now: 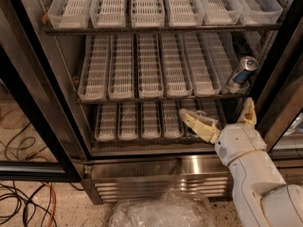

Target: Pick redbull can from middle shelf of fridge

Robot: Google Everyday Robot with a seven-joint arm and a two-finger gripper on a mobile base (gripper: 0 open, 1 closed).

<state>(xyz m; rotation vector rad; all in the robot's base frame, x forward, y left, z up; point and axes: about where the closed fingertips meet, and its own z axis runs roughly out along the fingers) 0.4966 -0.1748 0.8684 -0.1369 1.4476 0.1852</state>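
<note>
Gripper (222,119), cream-white and two-fingered on a white arm, sits low at right. It is in front of the bottom rack, just under the front edge of the middle shelf. We note its fingers (196,125) spread wide, with nothing between them. One reaches left over the bottom trays; the other stands up near the right door post.

Fridge (156,171): large display cooler, black frame, grey inside, stainless steel louvred base. Three racks are in view.

Middle shelf (142,99): dark wire rack carrying a row of long white slotted plastic trays across the cabinet.

Crumpled clear plastic sheet (161,211) lies on the speckled floor below the base. Black and orange cables (23,202) trail at lower left.

Redbull can (241,73): slim silver-and-blue aluminium can at the far right end of the middle shelf, tilted, shiny top toward the upper right. It seems to lean on the side wall, though we cannot be sure. It is above and right of the gripper, apart from both fingers.
</note>
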